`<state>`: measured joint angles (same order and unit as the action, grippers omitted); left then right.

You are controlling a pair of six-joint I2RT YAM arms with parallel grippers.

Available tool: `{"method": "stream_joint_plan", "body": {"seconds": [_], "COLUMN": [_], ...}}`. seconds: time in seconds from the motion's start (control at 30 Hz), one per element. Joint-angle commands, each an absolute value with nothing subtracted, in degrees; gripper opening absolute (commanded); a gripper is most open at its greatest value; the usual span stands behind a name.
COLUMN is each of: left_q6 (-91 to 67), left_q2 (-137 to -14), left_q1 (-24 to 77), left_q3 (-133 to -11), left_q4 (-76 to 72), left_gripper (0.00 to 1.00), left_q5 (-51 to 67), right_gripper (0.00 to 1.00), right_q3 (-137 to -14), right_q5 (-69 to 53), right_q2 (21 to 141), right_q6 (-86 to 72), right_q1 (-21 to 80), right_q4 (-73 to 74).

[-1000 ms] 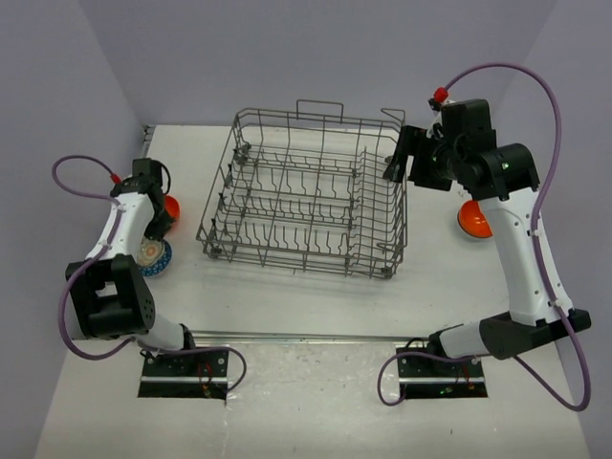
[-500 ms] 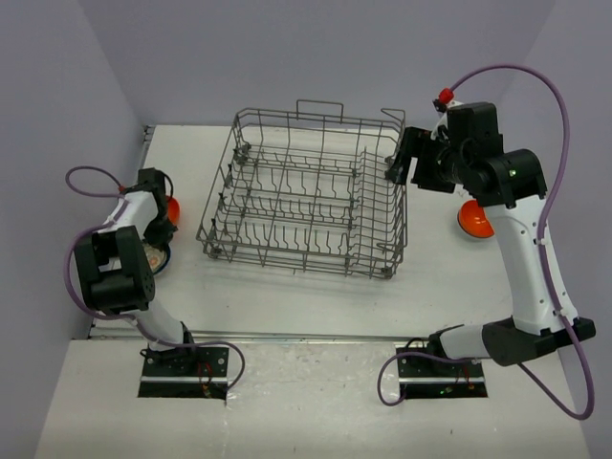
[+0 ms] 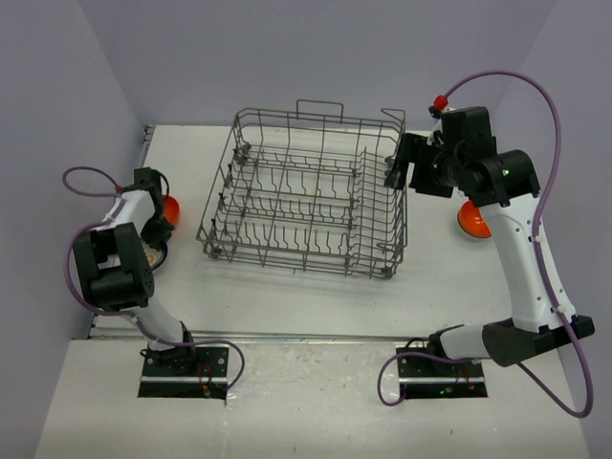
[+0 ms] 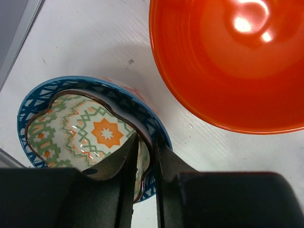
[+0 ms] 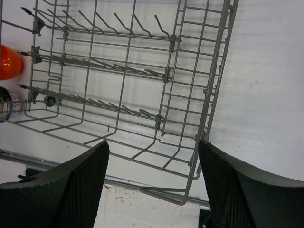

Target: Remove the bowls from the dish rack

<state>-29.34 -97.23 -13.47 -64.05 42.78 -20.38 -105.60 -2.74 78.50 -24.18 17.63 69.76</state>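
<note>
Two nested bowls lie lower left in the left wrist view: a patterned bowl (image 4: 90,130) inside a blue bowl (image 4: 35,97), on the table (image 4: 95,42), mouths up. Your left gripper (image 4: 145,164) straddles the patterned bowl's near rim, one finger inside and one outside, with a narrow gap. You cannot tell whether they pinch the rim or merely flank it.

This reads as the set-down. Spread the fingers fully, then lift straight up so neither pad drags the rim or tips the stack. Mind the orange bowl (image 4: 232,61) just beside it, upper right of that frame, also mouth up. Being round, the bowls have no long axis.

In the middle of the top view the rack (image 3: 296,256) runs its long side left to right, its handle (image 3: 320,103) at the far edge. No bowl shows in it.

Over the rack's right end your right gripper (image 5: 152,147) hangs with fingers wide apart and nothing between them. Farther right a second orange bowl (image 3: 470,222) sits on the table, apart from the rack.
</note>
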Motion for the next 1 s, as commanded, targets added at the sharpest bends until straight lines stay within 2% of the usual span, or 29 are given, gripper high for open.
{"method": "stream_joint_plan", "body": {"seconds": [0.0, 0.1, 0.27, 0.33, 0.53, 0.97], "left_q6": [-29.7, -30.3, -32.2, -33.1, -35.5, -37.7], "left_q2": [-97.2, -95.7, -91.9, -89.5, -82.8, -76.0], "left_q1": [-13.9, -13.9, -13.9, -13.8, -12.6, -12.3], "left_q3": [-63.5, -63.5, -62.9, -62.1, -62.0, -63.4], "left_q4": [40.3, 40.6, 41.2, 41.3, 43.7, 45.1], "left_gripper": [0.21, 0.25, 0.39, 0.44, 0.47, 0.54], "left_q5": [-16.9, -13.6, -6.5, -2.8, 1.6, -0.3], "right_gripper": [0.76, 0.77, 0.77, 0.81, 0.89, 0.99], "right_q3": [-105.7, -105.8, -105.7, -105.8, -105.7, -108.1], "right_q5": [-3.1, -3.3, -3.5, -3.5, -3.9, -5.0], "right_q2": [78.2, 78.7, 79.5, 79.7, 80.1, 80.6], "right_q6": [-23.2, -23.4, -23.5, -23.1, -22.9, -22.5], "right_q1": [17.8, 17.8, 17.8, 17.9, 17.8, 18.1], "right_q4": [69.3, 69.5, 69.2, 69.1, 68.6, 69.3]}}
